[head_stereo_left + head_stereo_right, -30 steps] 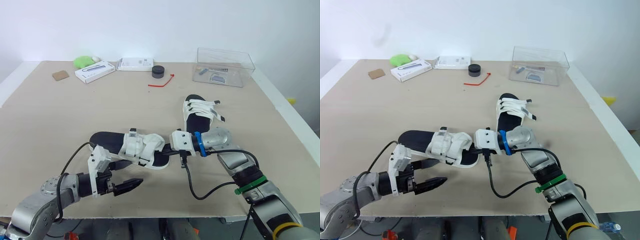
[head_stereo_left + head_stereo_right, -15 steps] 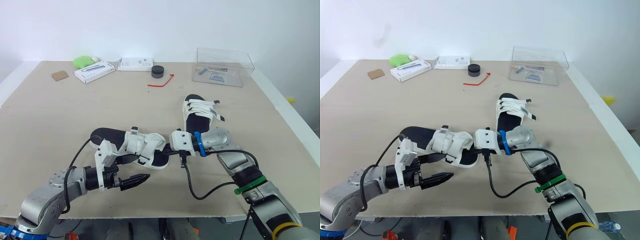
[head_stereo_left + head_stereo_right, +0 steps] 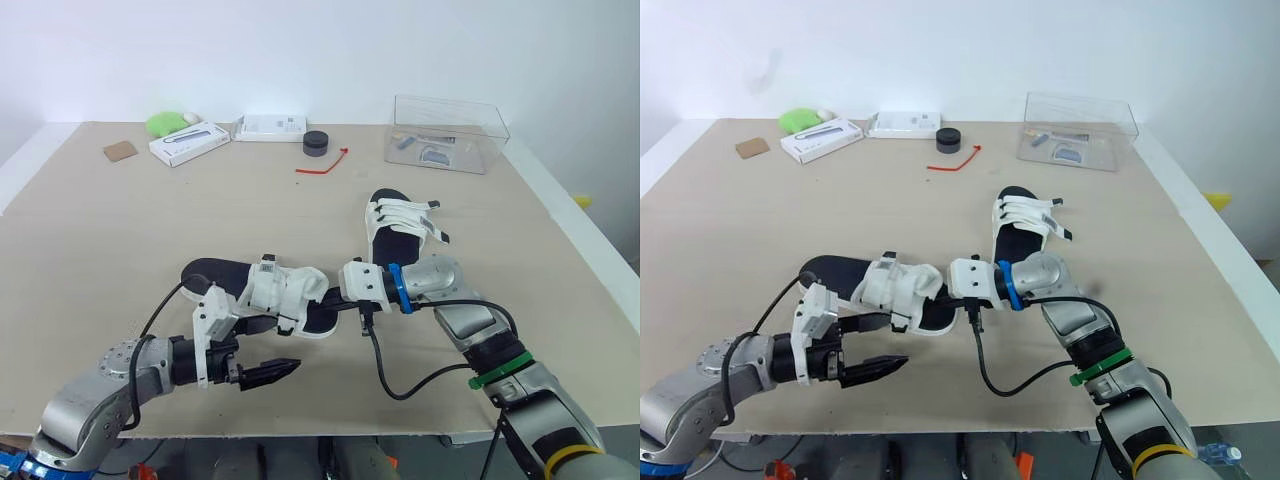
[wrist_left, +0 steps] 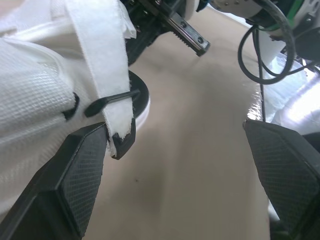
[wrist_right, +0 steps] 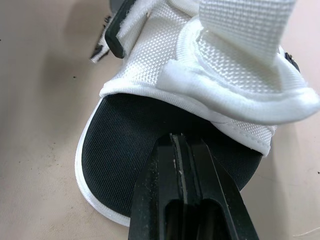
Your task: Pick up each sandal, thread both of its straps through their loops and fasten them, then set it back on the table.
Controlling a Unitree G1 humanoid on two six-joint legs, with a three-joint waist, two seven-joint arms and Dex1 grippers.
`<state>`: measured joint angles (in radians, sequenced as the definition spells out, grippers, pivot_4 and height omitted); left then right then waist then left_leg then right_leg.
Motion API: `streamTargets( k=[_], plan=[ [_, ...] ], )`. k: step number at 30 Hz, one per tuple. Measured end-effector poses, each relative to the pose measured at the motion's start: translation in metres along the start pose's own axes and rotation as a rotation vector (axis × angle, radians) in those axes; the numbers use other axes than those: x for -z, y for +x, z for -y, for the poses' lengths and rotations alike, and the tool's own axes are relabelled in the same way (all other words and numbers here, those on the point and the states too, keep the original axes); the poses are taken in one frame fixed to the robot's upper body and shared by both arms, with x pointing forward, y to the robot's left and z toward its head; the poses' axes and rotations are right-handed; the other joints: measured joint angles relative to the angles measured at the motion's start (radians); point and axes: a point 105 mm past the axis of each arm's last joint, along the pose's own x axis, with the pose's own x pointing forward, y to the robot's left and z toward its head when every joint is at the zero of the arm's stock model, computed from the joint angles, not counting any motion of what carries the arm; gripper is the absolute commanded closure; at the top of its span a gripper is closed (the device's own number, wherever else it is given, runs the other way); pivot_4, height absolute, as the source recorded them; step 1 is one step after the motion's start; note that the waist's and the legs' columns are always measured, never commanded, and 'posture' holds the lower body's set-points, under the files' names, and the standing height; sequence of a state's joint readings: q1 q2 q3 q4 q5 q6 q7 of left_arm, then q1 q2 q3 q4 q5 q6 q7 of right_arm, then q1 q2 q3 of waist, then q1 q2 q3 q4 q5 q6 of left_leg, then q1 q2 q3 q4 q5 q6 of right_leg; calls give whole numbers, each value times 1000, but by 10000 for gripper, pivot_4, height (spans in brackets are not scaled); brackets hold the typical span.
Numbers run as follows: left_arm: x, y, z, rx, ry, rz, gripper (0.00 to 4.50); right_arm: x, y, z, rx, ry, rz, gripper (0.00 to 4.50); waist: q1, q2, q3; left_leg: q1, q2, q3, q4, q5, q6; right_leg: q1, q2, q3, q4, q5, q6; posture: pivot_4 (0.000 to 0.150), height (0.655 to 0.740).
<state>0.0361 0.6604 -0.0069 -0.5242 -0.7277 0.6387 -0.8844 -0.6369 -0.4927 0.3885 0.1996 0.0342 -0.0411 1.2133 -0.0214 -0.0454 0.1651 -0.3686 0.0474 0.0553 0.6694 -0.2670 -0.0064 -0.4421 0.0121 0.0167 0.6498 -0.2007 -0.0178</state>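
A black-soled sandal (image 3: 215, 275) with white straps (image 3: 285, 290) lies near the table's front. My right gripper (image 3: 330, 300) is shut, its tips resting on the black insole (image 5: 125, 165) at the sandal's end, just short of the white upper (image 5: 210, 75). My left gripper (image 3: 272, 350) is open at the sandal's near side. One of its fingers (image 4: 75, 165) sits next to a loose, frayed strap end (image 4: 117, 115), with nothing gripped. A second sandal (image 3: 395, 225) with white straps lies farther back, to the right.
At the back stand a clear plastic box (image 3: 447, 133), a black puck (image 3: 317, 143), a red tie (image 3: 325, 163), two white boxes (image 3: 190, 142) (image 3: 270, 127), a green object (image 3: 170, 122) and a brown card (image 3: 121, 150). A black cable (image 3: 400, 385) hangs near the front edge.
My left arm has come forward and to the right, bringing its gripper up against the near sandal's straps. The right gripper has stayed on the sandal's end.
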Motion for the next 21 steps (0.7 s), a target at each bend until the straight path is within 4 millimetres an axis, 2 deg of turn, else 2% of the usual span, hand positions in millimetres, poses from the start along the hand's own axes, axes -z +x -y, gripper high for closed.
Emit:
streamTargets(
  k=[7,15,21],
  plan=[
    [-3,-14,2,-1,5,-15,1026,0,0,0,0,0,0,45000,0,0,0,0,0,0,0,0,0,0,0,0,0,-1,-2,1500,7400],
    [-13,-12,-3,-24,36,10,1026,0,0,0,0,-1,0,45000,0,0,0,0,0,0,0,0,0,0,0,0,0,-1,-2,1500,7400],
    [-7,-10,-5,-30,39,-13,1026,0,0,0,0,-1,1,45000,0,0,0,0,0,0,0,0,0,0,0,0,0,-1,-2,1500,7400]
  ],
)
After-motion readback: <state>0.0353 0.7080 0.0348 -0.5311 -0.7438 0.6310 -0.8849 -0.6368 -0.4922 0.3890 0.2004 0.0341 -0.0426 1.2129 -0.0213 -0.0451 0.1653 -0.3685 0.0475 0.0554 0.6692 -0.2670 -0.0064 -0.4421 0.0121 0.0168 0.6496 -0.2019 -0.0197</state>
